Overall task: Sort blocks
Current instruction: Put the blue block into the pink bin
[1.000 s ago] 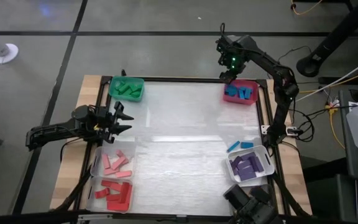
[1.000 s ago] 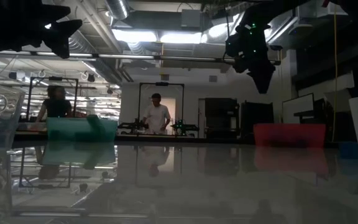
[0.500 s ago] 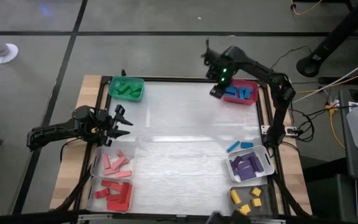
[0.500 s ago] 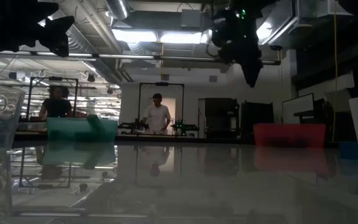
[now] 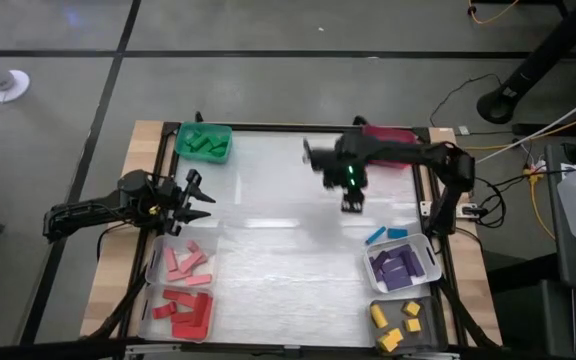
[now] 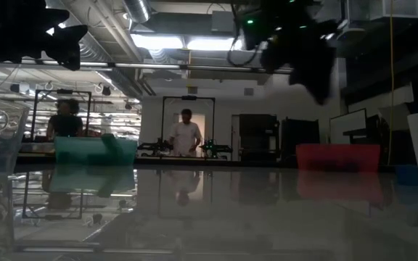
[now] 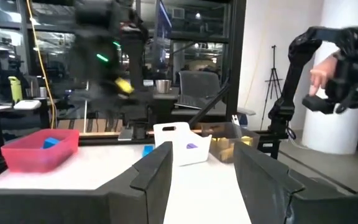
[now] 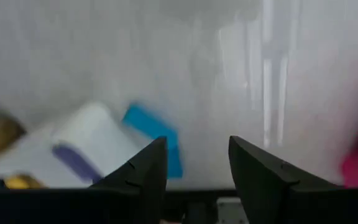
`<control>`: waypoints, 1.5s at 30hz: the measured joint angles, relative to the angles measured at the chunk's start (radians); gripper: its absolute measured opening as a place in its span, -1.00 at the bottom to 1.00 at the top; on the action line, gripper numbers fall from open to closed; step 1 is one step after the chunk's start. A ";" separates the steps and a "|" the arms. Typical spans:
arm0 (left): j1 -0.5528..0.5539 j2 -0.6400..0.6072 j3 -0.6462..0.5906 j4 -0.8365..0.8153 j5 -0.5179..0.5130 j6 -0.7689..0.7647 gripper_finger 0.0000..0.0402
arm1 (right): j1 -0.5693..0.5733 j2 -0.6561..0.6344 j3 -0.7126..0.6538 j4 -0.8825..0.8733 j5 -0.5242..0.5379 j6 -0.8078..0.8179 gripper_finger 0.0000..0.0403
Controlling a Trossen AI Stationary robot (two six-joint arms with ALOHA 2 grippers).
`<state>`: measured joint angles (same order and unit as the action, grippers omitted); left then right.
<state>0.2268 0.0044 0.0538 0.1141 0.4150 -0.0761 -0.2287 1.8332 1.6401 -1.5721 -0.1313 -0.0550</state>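
Right gripper (image 5: pixel 351 203) is hovering at centre-right of the high view, fingers parted and gripping nothing. Two loose blue blocks (image 5: pixel 386 235) are lying lower right, just beside the purple bin (image 5: pixel 402 268) (likely the next pick); the move calls for descending and closing on one. Left gripper (image 5: pixel 200 198) is waiting open at left.

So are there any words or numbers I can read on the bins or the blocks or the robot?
None can be read. The blocks, such as the loose blue blocks, and the bins, such as the green bin, are plain. The right gripper shows only a green light, with no letters.
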 joint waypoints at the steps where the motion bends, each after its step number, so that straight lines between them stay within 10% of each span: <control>1: 0.000 0.000 0.000 0.000 -0.002 0.000 -0.21 | 0.029 -0.015 -0.044 0.001 -0.008 0.002 -0.15; 19: 0.001 0.000 0.000 -0.001 -0.008 0.011 -0.21 | 0.284 -0.172 -0.602 0.255 0.008 -0.033 -0.16; 45: 0.001 0.000 0.000 -0.031 -0.008 0.013 -0.21 | 0.280 -0.172 -0.747 0.546 -0.004 -0.142 -0.19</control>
<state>0.2279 0.0044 0.0539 0.0834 0.4068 -0.0626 0.0517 1.6611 0.8933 -1.0265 -0.1357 -0.1969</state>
